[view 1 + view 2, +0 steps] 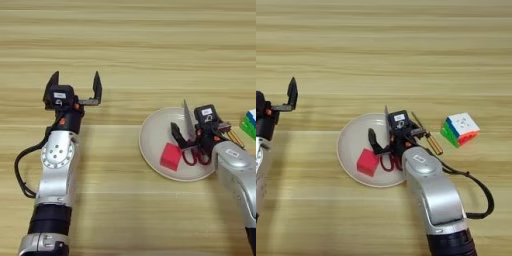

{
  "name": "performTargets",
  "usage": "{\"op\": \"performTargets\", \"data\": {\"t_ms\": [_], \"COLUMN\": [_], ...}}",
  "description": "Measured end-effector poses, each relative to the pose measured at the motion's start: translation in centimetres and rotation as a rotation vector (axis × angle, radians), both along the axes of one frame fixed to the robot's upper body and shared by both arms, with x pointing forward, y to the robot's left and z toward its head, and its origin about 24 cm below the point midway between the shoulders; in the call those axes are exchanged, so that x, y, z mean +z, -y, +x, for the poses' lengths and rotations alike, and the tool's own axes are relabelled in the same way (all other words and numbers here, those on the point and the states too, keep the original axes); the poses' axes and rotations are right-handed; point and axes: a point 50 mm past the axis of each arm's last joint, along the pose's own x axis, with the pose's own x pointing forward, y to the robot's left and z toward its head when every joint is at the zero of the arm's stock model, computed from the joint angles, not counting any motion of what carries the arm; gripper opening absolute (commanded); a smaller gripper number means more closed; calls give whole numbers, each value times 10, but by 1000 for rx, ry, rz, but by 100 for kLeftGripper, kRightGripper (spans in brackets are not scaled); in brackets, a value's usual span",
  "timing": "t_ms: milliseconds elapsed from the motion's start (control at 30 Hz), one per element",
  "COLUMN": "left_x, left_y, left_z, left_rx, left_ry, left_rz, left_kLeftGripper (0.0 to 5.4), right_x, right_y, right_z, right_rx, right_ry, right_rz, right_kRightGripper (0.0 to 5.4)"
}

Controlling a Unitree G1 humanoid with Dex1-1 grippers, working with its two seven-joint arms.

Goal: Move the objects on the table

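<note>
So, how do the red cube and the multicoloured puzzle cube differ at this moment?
The red cube is one plain colour; the puzzle cube shows a white top with green and red sides. The red cube lies on the plate, beside the scissors that the right gripper is reaching for; the puzzle cube sits on the bare table, to the right of the plate. The red cube looks smaller. Neither cube is held.

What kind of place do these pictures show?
Probably a robot test bench, not a home. Two robot arms work over a bare wooden table holding only practice props: a red cube and scissors on a beige plate, a yellow-handled tool, and a puzzle cube.
</note>
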Motion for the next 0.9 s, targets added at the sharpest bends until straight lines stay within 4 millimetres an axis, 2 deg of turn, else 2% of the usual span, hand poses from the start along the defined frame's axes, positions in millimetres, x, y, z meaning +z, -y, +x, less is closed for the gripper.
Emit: {"op": "performTargets", "data": {"t_ms": [533, 900], "left_x": [0, 0], "left_y": [0, 0], "left_z": [0, 0], "left_rx": [0, -1], "left_ry": [1, 1], "left_rz": [-3, -5], "left_kLeftGripper": [540, 540], "right_x": [-25, -26], "right_y": [2, 1], "right_z": [5, 15], "right_rx": [-30, -22], "right_ry": [-115, -104], "right_rz": [38, 28], "right_kRightGripper": [312, 182]}}
